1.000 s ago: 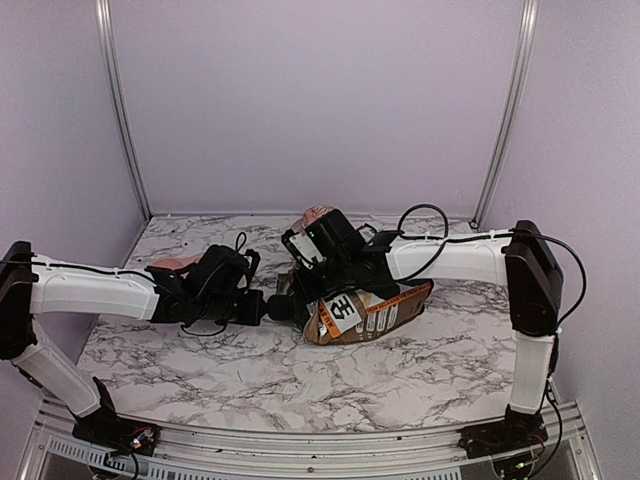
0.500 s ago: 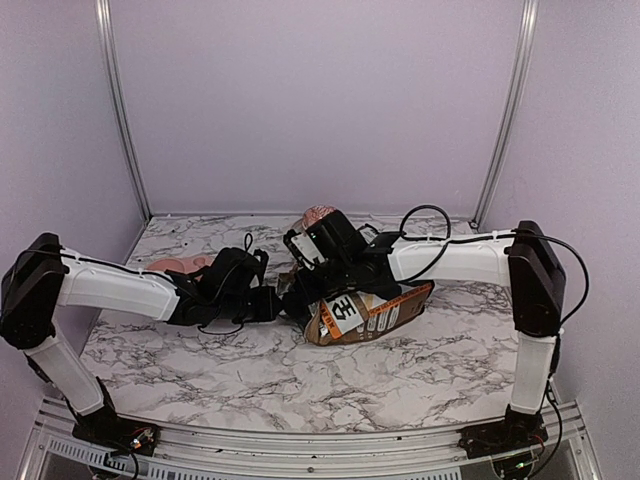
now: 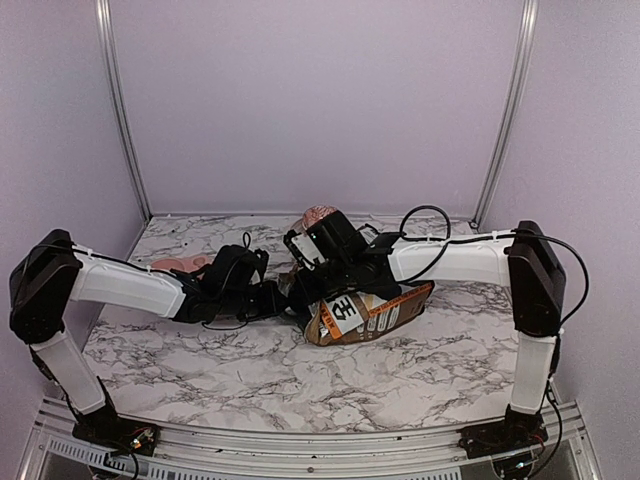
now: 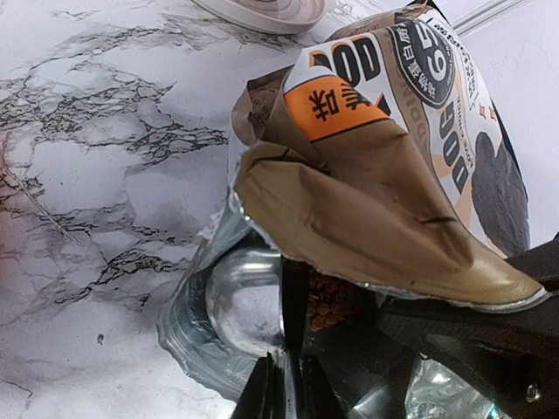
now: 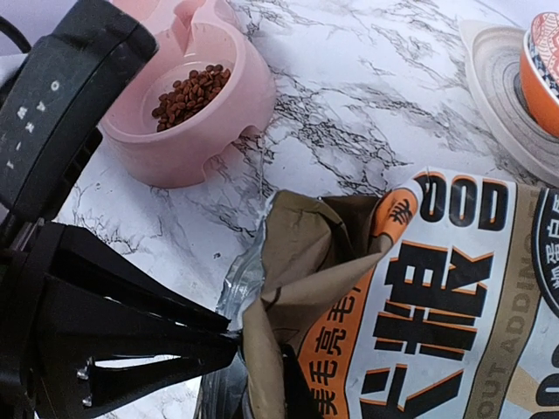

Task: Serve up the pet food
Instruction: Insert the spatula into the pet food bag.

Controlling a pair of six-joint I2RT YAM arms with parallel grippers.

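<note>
The printed paper bag (image 3: 365, 310) lies on its side with its mouth facing left. Inside the mouth sits pet food (image 4: 332, 301), small brown kibble. My left gripper (image 4: 288, 386) (image 3: 283, 300) is shut on a thin black handle (image 4: 293, 305) that reaches into the foil-lined mouth. I cannot tell whether the shiny round shape beside it is lining or a scoop bowl. My right gripper (image 5: 278, 384) (image 3: 312, 288) is shut on the bag's (image 5: 454, 288) brown upper lip and holds it up. More pet food (image 5: 188, 92) lies in a pink bowl (image 5: 240, 105) (image 3: 175, 265).
An orange bowl with a patterned inside (image 5: 543, 61) stands on a white plate (image 5: 489, 83) (image 4: 262, 10) behind the bag. The left gripper's black body (image 5: 87, 349) sits close beside the bag's mouth. Purple walls enclose the marble table (image 3: 400, 370).
My left arm has slid to the right, bringing its gripper and the black handle up into the bag's mouth. The right arm and the bag have stayed put.
</note>
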